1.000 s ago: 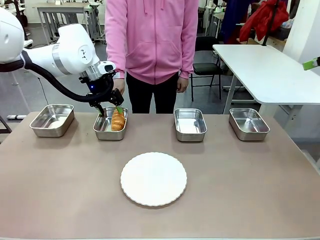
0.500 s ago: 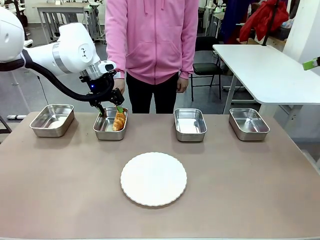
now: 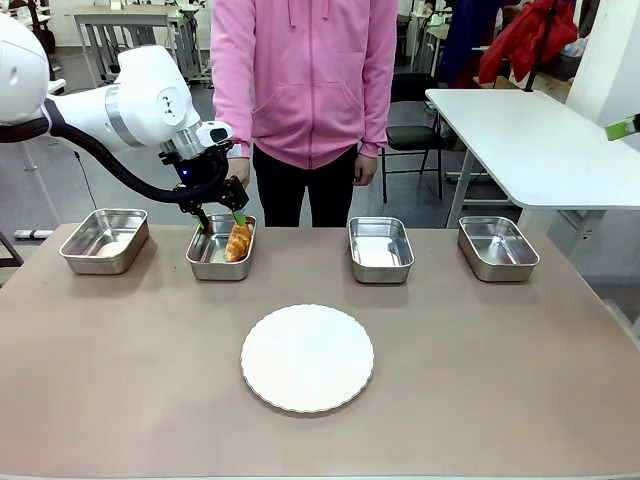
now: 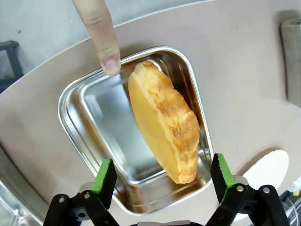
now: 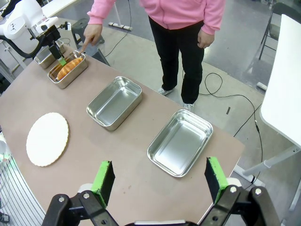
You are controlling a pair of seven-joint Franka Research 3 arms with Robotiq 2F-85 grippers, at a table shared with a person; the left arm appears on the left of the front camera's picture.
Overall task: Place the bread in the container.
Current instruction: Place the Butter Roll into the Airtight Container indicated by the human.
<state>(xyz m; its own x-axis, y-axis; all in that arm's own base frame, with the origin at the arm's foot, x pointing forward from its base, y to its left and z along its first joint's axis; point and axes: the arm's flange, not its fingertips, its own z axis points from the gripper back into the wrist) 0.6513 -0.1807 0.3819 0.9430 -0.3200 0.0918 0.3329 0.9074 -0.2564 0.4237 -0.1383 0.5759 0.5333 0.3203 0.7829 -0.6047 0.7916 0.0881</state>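
Left gripper [image 3: 220, 217] above second tray from robot's left, jaws spread wide, gripping nothing. In left wrist view, left gripper [image 4: 163, 181] with green pads either side of tray's near end, clear of bread. Bread [image 4: 164, 119] lying inside container [image 4: 89, 108], leaning against one long wall, one tip near far corner, other tip near near corner. From front, bread [image 3: 237, 241] toward right side of container [image 3: 206, 262], below the fingers. Person's finger [image 4: 101, 35] pointing down at container's far rim, tip just beside bread's far end; cannot tell whether touching rim. In right wrist view, person's hand [image 5: 89, 36] extended over same container [image 5: 74, 74], bread [image 5: 66, 67] visible inside, left gripper [image 5: 60, 57] just above.

Right gripper [image 5: 159, 182] hovering high over table, jaws wide apart, empty, two empty trays below it.

Other trays in a row along far side of table: one [image 3: 104, 240] left of container, one [image 3: 380, 249] right of centre, one [image 3: 497, 247] far right. White plate [image 3: 307, 358] at table centre, well apart from trays. Person in pink top [image 3: 303, 75] standing at far edge behind container and middle tray.
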